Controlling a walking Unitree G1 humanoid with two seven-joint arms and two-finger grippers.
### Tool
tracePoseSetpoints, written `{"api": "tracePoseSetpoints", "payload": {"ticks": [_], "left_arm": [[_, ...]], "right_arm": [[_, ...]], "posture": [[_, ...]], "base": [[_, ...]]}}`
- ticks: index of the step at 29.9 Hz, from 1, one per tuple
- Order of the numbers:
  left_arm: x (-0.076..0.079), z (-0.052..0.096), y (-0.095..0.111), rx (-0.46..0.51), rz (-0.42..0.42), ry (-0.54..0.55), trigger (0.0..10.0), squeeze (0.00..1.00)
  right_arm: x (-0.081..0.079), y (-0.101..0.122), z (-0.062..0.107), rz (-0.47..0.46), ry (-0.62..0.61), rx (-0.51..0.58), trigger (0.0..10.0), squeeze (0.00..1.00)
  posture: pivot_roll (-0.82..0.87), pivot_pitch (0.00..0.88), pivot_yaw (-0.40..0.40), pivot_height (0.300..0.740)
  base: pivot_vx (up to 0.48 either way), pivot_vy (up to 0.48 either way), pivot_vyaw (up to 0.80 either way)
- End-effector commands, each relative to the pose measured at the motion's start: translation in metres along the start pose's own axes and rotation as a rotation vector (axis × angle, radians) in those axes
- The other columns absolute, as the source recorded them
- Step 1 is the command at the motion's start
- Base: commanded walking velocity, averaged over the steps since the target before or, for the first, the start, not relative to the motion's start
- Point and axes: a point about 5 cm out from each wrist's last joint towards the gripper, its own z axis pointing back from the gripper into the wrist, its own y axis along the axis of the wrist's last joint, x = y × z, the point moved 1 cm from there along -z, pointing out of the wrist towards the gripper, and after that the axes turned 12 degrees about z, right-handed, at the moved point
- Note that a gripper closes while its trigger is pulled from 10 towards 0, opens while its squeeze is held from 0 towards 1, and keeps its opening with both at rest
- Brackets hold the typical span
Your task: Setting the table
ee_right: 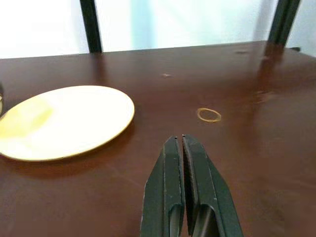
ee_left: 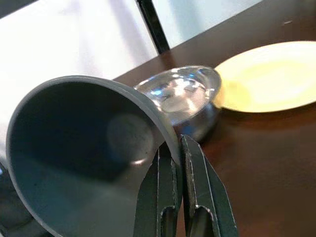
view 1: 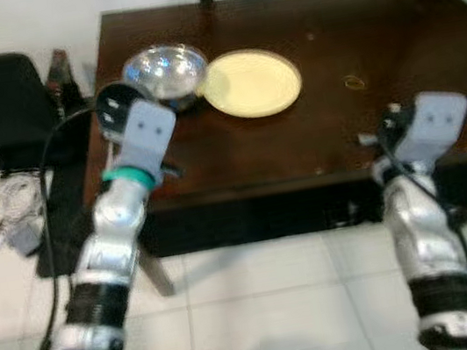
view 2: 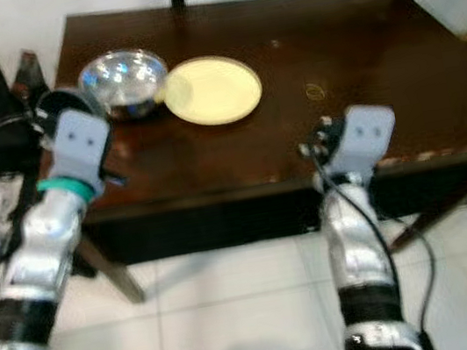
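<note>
Left gripper [ee_left: 178,148]: pinching the rim of a grey cup [ee_left: 79,153], beside the steel bowl [view 1: 164,70]
Right gripper [ee_right: 178,143]: fingers pressed together, empty; over the table [ee_right: 256,163]
Plate [view 1: 252,82]: yellow; touching the bowl

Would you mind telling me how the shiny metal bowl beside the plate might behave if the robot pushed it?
The bowl looks thin and polished, so it is probably light and would slide easily on the smooth table. Its rounded sides suggest it may rock or tip. It sits against the plate, so a push that way would likely shove that too.

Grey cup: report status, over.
Left gripper shut on grey plastic cup, tilted, at the table's left edge. Right gripper shut, empty, over dark wooden table. Steel bowl beside yellow plate, close ahead.
</note>
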Motion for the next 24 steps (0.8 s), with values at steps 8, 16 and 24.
{"api": "tracePoseSetpoints", "payload": {"ticks": [8, 16, 24], "left_arm": [[0.036, 0.025, 0.046, 0.286, -0.374, -0.394, 10.0, 0.00], [0.047, 0.040, 0.047, 0.307, -0.519, -0.601, 10.0, 0.00], [0.043, 0.038, 0.042, 0.236, -0.703, -0.830, 10.0, 0.00]], "right_arm": [[0.003, 0.000, -0.001, 0.023, 0.001, 0.006, 10.0, 0.00], [0.000, 0.001, -0.003, 0.022, 0.010, 0.009, 10.0, 0.00], [-0.002, 0.000, -0.003, 0.018, 0.015, 0.008, 10.0, 0.00]], "posture": [[0.05, 0.000, 0.040, 0.740], [0.06, 0.000, 0.039, 0.740], [0.06, 0.000, 0.037, 0.740]], "base": [[0.110, 0.000, 0.00], [0.000, 0.000, 0.00], [0.000, 0.000, 0.00]]}}
